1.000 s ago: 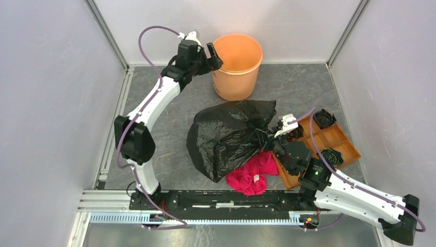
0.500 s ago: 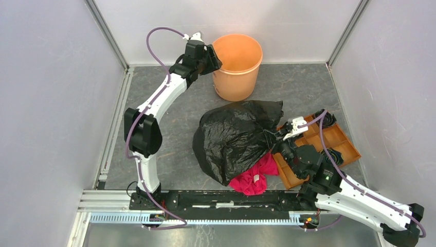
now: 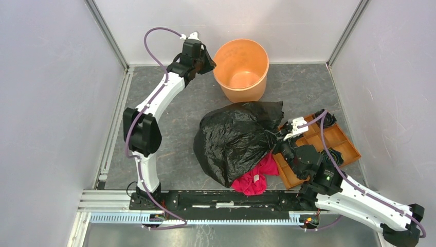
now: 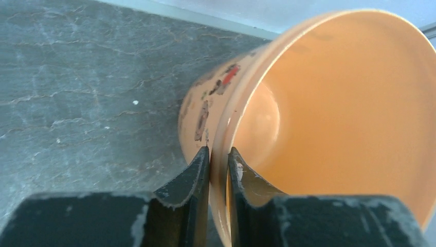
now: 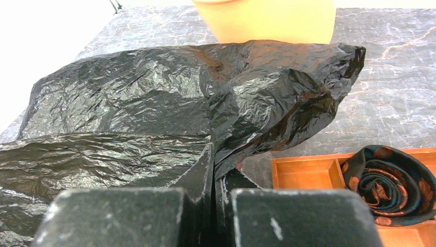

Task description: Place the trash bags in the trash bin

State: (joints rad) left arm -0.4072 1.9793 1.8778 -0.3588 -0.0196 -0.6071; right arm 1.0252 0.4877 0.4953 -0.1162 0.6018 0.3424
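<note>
The trash bin [image 3: 259, 67] is a round orange bucket at the back of the table, tipped so its inside faces up toward the camera. My left gripper [image 3: 211, 62] is shut on its left rim. In the left wrist view the rim runs between the two fingers of the left gripper [image 4: 219, 152], one outside the wall and one inside the trash bin [image 4: 334, 103]. The trash bag [image 3: 234, 141] is a crinkly black heap mid-table. My right gripper [image 3: 268, 139] is shut on its right edge; the trash bag [image 5: 128, 103] fills the right wrist view above the right gripper [image 5: 215, 154].
A red-pink cloth [image 3: 254, 177] lies partly under the bag's near side. An orange-brown compartment tray [image 3: 337, 139] with rolled dark ties [image 5: 380, 180] sits right of the bag. Grey walls enclose the table on three sides.
The left gripper closed on the bin's rim, and the bin tipped and shifted slightly right. The right arm carried the bag a little to the right, then held still.
</note>
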